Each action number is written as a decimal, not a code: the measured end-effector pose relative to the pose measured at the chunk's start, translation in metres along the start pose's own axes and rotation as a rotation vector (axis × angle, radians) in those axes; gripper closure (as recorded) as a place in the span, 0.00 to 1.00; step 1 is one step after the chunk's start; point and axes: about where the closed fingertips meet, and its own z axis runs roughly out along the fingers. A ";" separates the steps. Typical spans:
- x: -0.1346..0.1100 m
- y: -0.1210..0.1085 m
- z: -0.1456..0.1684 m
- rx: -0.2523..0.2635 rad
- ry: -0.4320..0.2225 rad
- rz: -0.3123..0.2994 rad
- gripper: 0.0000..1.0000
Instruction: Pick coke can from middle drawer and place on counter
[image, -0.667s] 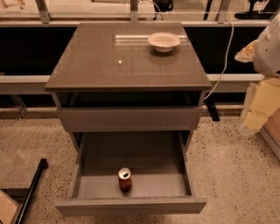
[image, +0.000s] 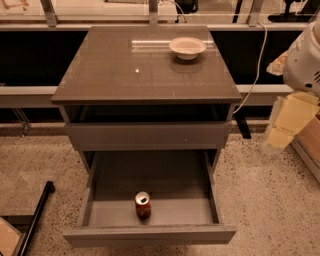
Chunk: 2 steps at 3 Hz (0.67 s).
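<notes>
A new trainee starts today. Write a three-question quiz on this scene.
1. True or false: the coke can stands upright in the open middle drawer.
2. Where is the white bowl? A) in the drawer B) on the counter C) on the floor
3. Fill in: the gripper hangs at the picture's ____ side, away from the can.

Key: 1 true; 2 B; 3 right.

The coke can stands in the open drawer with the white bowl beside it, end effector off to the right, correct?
No. The camera view shows the white bowl on the counter, not in the middle drawer. The coke can stands there alone, end effector off to the right.
</notes>
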 end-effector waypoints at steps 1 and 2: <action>-0.012 -0.009 0.040 -0.020 -0.041 0.148 0.00; -0.021 -0.020 0.071 -0.029 -0.040 0.279 0.00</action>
